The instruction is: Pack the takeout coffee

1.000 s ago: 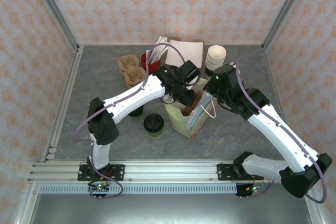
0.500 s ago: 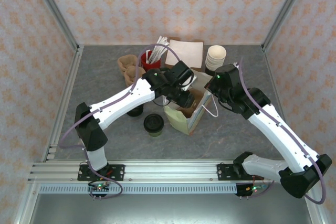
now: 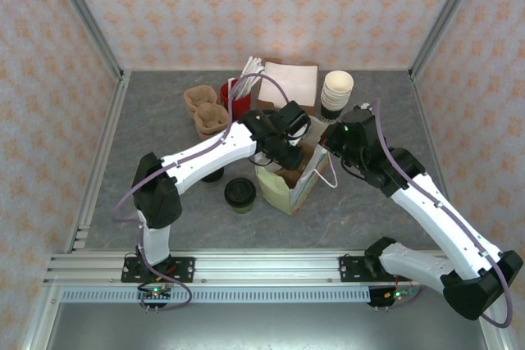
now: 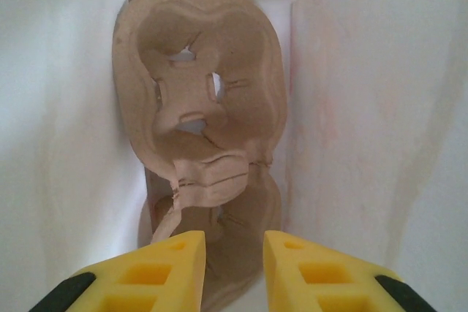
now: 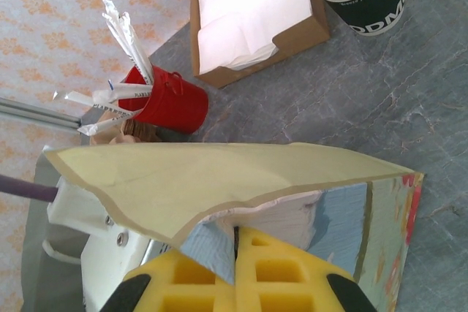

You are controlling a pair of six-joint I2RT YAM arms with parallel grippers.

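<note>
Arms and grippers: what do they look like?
Left arm and right arm: white shells, black joints, a looping purple cable each. Left gripper and right gripper: blocky yellow fingers with rectangular recesses on black mounts.

Even, diffuse overhead light casts soft, short shadows on the table (image 3: 164,104). Inside the paper bag (image 4: 380,107) the white walls wash out, and the near left gripper (image 4: 234,245) is slightly blurred.
</note>
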